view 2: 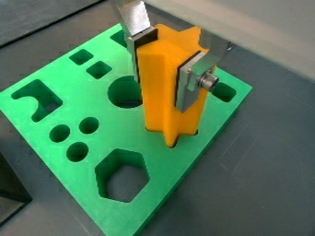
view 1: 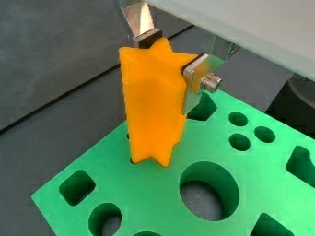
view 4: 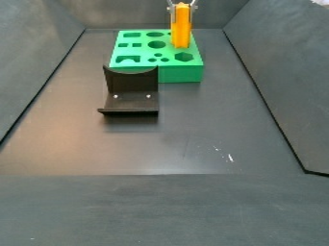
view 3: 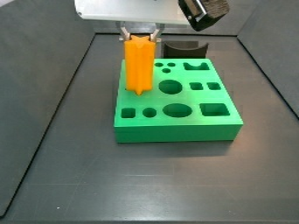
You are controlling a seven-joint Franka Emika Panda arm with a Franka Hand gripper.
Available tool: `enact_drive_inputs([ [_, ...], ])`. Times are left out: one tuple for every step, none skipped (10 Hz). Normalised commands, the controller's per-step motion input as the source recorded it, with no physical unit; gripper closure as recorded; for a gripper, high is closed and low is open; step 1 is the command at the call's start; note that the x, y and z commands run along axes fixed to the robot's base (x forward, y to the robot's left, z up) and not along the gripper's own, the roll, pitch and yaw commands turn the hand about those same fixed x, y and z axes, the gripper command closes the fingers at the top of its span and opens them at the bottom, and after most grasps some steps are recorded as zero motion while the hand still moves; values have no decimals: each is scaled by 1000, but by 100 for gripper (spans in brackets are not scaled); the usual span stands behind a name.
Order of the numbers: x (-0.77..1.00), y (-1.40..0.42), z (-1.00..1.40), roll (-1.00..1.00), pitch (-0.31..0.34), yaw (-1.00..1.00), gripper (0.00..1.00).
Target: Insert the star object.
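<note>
Side view: gripper [view 4: 183, 5] above green block.

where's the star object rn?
The star object stands upright at the green block's edge, its lower end in a hole there, clamped near its top by the gripper in both wrist views.

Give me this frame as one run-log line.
gripper: shut on star object, above green block | star object: upright, lower end in its hole | fixture: beside block | insertion: incomplete

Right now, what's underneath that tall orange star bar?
The green block. The star object, gripped by the tool, enters it; the hole under its foot is covered.
</note>
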Motion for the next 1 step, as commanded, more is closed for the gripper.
enact_drive_inputs([
  [0, 0, 0, 0, 0, 0, 100],
])
